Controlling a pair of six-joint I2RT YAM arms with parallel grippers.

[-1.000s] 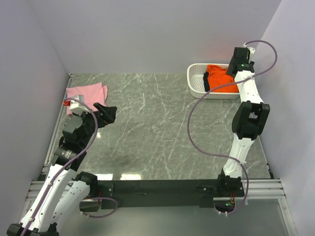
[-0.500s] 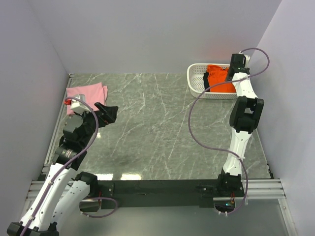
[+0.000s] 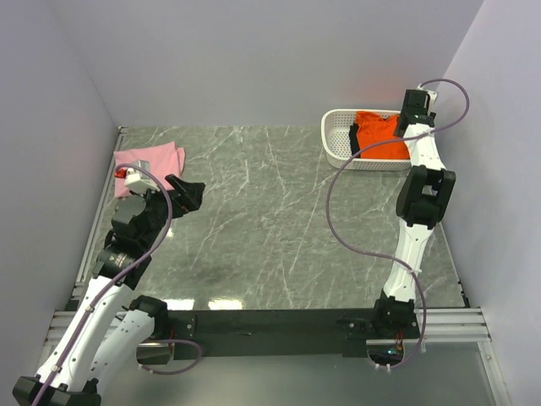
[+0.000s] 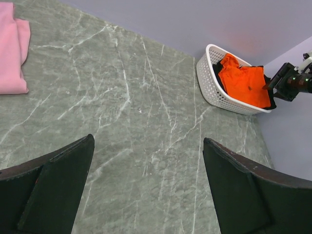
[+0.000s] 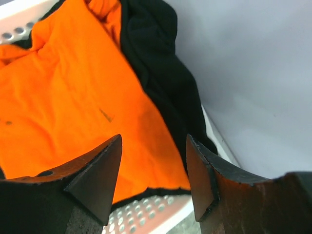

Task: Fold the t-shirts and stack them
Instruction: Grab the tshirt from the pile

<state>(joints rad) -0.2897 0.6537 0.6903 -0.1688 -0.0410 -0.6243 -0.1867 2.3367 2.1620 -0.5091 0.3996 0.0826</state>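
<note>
The orange t-shirt point(image 3: 377, 135) lies on top of the black t-shirt point(image 3: 353, 136) in the white basket point(image 3: 335, 144) at the back right. It fills the right wrist view point(image 5: 63, 102), with the black shirt point(image 5: 161, 63) beside it. My right gripper point(image 3: 402, 125) is open just above the basket's right edge, over the orange shirt's hem point(image 5: 153, 141). The pink t-shirt point(image 3: 150, 161) lies folded at the back left and also shows in the left wrist view point(image 4: 10, 48). My left gripper point(image 3: 188, 193) is open and empty above the table point(image 3: 270, 220), near the pink shirt.
Grey walls close in the table on the left, back and right. The basket point(image 4: 214, 92) stands against the back wall. A purple cable loops from the right arm point(image 3: 338, 211) over the table.
My right gripper has come down a little towards the basket's right edge. My left gripper has hardly moved.
</note>
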